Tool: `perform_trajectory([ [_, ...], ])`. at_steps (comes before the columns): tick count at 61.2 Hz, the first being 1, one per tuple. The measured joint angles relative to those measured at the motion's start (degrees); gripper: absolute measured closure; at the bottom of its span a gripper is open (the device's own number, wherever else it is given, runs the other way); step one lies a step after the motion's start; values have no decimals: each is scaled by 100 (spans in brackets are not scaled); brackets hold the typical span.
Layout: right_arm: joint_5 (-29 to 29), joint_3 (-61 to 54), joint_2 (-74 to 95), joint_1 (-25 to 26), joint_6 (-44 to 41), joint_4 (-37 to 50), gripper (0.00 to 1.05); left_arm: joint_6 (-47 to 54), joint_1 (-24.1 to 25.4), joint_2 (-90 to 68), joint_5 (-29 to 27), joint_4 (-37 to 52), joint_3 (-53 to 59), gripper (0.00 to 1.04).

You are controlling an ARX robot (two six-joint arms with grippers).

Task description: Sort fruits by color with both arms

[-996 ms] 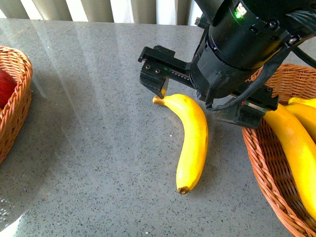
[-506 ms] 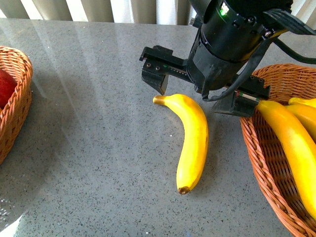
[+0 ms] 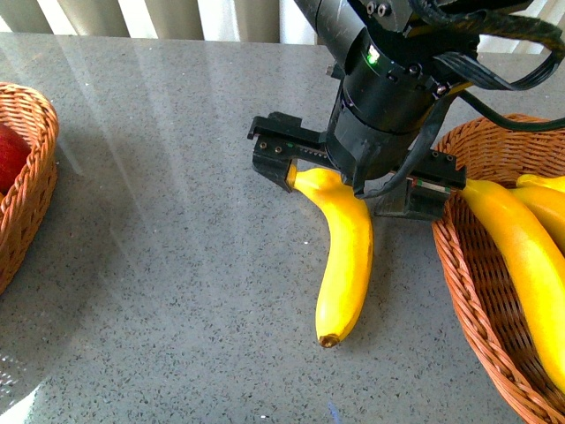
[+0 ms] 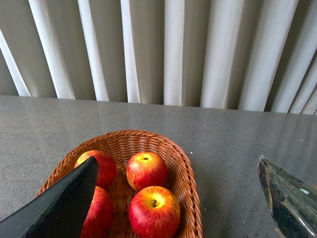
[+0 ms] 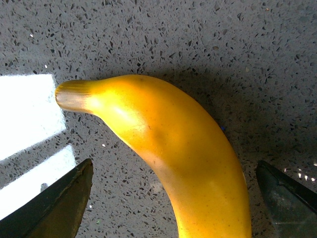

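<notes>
Bananas first: one long curved glossy yellow banana (image 3: 346, 252) lies loose on my grey speckled stone table (image 3: 159, 265), stem end away from me, brown tip toward me.

Going left to right in the front view, I've got a woven wicker basket (image 3: 31, 190) at the left edge with only a sliver of red fruit (image 3: 11, 157) showing. My left wrist view fills that in: the same kind of basket (image 4: 185, 173) holds four round red apples with yellow streaks (image 4: 154, 210), bunched together, with pale pleated curtains (image 4: 163, 49) behind the table. The left gripper (image 4: 176, 208) shows only two dark fingertips well apart with nothing between them, hanging above the basket.

Centre of the front view, the bulky black right gripper (image 3: 357, 181) sits low over the banana's stem end, jaws spread wide, one on either side of the fruit. The right wrist view confirms what the front can't: both fingertips (image 5: 59, 203) stand clear of the peel, the banana (image 5: 173, 158) lying between them, not clamped.

On the right, a second wicker basket (image 3: 477, 309) holds more yellow bananas (image 3: 521, 256), at least two, lying lengthwise; its near rim sits just beside the gripper's right-hand jaw.
</notes>
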State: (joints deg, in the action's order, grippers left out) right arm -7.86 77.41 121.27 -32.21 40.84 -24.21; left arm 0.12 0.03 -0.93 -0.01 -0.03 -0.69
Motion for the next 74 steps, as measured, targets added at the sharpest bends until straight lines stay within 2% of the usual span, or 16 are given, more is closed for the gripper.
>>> perform_trajectory([
  [33,17,258,396,-39,-326,-61,9,0,0,0,0,0,0,9],
  [39,13,273,411,-50,-350,-55,29,0,0,0,0,0,0,9],
  [54,33,291,417,-57,-407,-35,63,0,0,0,0,0,0,9],
  [60,55,343,417,-68,-422,-24,67,0,0,0,0,0,0,9],
  [74,96,573,101,-94,-468,125,68,0,0,0,0,0,0,9],
])
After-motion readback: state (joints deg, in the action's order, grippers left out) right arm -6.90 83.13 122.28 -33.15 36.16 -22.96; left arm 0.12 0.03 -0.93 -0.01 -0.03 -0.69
